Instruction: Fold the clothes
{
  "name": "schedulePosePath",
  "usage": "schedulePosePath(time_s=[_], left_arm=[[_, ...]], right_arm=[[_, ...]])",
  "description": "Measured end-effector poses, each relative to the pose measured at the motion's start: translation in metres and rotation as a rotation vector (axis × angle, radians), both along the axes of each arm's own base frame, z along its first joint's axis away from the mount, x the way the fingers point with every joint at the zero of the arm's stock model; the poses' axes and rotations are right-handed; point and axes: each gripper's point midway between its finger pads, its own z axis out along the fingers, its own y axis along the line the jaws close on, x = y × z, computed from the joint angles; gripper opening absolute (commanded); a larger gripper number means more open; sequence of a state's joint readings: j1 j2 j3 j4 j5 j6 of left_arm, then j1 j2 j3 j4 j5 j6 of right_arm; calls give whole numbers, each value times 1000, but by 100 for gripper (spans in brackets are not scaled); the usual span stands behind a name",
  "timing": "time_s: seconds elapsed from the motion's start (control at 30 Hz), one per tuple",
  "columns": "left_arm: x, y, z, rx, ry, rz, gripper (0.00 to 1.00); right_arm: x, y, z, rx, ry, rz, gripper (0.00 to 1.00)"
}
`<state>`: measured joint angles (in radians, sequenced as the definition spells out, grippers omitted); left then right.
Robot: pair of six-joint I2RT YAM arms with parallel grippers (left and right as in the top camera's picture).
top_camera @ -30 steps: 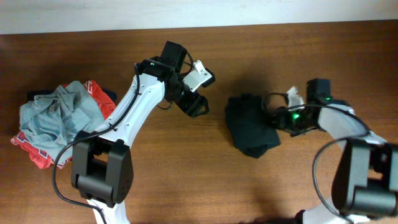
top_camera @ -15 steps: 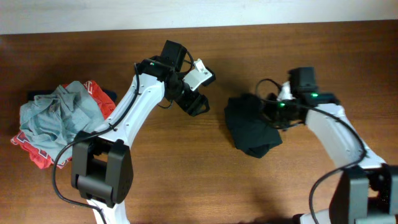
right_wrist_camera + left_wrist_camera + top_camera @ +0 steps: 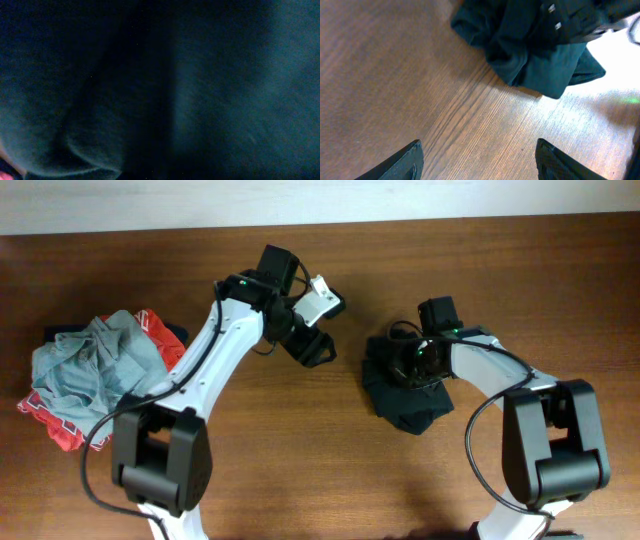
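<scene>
The black T-shirt (image 3: 405,408) lies crumpled in a small heap right of the table's middle. My right gripper (image 3: 412,363) is pressed into the heap's upper part, shut on the black T-shirt. Dark fabric (image 3: 200,75) fills the right wrist view and hides the fingers. My left gripper (image 3: 318,332) hangs open above bare wood to the left of the heap, with nothing between its fingertips (image 3: 410,160). In the left wrist view the T-shirt (image 3: 530,55) sits ahead, with the right gripper (image 3: 570,20) on top of it.
A pile of other clothes (image 3: 90,370), grey-blue over red-and-white and navy, sits at the table's left edge. The wooden table (image 3: 300,470) ends at a pale wall along the far side.
The right gripper moved left from the T-shirt's right edge onto the heap and shut there. The left arm has not moved.
</scene>
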<state>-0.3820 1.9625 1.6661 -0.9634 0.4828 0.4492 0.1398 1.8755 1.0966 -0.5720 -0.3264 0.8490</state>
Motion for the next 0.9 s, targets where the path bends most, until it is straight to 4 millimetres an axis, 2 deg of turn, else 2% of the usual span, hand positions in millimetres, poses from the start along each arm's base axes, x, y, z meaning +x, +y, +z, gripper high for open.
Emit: schedulePosePath(time_s=[0.17,0.23,0.33,0.47,0.53,0.6,0.73,0.83,0.9], left_arm=[[2,7,30,-17,-77,16,72],[3,11,44,-14,-116,27,73],[6,19,58,7,-170,47,74],[7,29,66,48,-208,72,74],[7,35,65,70,-206,84,74],[9,41,63,85,-199,100,75],[13,57,61,101,-178,160,76],[16,67,60,101,-153,213,78],[16,71,60,93,-136,238,78]], right_arm=[[-2,7,-1,-14,-49,199,4],[-6,16,-1,-10,-69,297,4],[-22,36,-1,12,-63,464,4],[-54,59,0,26,-4,681,4],[-69,63,0,-2,40,771,4],[-74,62,0,-52,57,825,4],[-69,53,1,-154,48,857,4],[-55,48,11,-201,-19,841,15],[-42,48,29,-209,-99,817,24]])
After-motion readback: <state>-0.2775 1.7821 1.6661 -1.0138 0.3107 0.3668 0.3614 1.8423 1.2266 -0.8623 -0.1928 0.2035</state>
